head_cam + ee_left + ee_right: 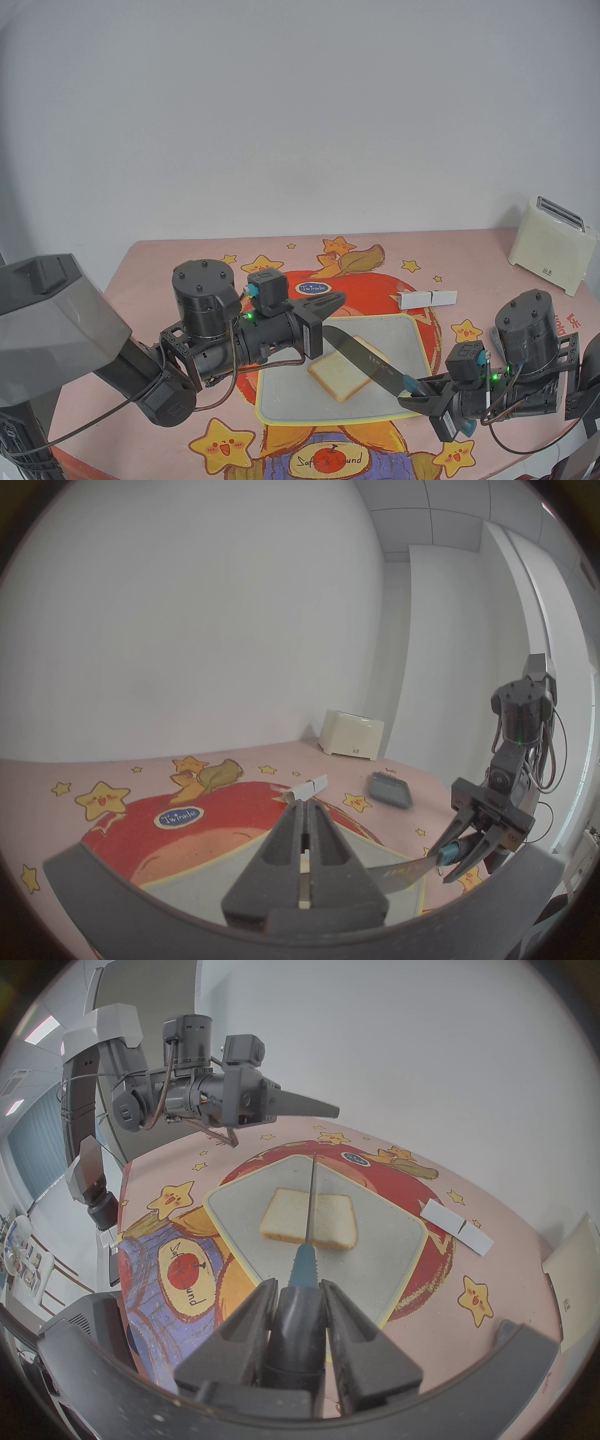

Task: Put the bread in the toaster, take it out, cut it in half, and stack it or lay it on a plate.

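Pale bread (336, 379) lies under the knife (367, 360) clamped in right fingers (240, 1338); left fingers (322, 304) together nearby.

Bread (337, 378): was pale with a brown edge.
Knife (369, 365): had a grey blade, blue-green handle.
Cutting board (294, 394): was grey, yellow rim.
Toaster (550, 247): was cream.
Table (475, 262): was pink with yellow stars.

The bread (340, 375) at centre frame looks soft and porous, with a dry matt crumb. Under it, the cutting board (400, 337) is smooth matt grey, plastic-like. The knife (365, 359) has a dull grey metal blade and a teal plastic handle. At the right edge, the toaster (550, 247) is cream plastic with a faint sheen. The table (475, 262) covering is smooth and printed. The left gripper (334, 300) and right gripper (409, 397) are matt dark plastic.
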`<state>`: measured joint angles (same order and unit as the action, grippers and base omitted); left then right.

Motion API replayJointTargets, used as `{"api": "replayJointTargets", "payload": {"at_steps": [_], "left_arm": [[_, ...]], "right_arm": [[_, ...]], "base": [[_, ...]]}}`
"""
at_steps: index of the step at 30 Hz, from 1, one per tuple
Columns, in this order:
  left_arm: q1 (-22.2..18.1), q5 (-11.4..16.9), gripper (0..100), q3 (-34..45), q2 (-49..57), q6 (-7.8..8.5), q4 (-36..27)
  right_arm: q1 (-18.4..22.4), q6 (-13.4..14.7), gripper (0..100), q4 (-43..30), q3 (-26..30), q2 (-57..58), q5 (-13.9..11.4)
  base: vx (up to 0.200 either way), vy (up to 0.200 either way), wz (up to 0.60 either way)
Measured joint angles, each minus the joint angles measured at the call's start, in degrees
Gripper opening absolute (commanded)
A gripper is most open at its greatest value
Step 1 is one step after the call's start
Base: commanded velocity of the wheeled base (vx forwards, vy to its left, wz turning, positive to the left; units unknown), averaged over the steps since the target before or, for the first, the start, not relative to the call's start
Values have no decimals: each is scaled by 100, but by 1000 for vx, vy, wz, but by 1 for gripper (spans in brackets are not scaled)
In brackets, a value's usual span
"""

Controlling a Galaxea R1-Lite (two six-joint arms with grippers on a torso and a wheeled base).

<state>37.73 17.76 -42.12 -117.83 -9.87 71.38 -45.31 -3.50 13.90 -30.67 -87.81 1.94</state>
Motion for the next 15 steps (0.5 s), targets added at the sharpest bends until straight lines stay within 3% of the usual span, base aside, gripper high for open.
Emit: {"api": "replayJointTargets", "payload": {"at_steps": [15], "left_arm": [[347, 22, 0, 155, -39, -6, 15]], "right_arm": [[0, 0, 0, -2, 6, -9, -2]], "base": [[0, 0, 0]]}}
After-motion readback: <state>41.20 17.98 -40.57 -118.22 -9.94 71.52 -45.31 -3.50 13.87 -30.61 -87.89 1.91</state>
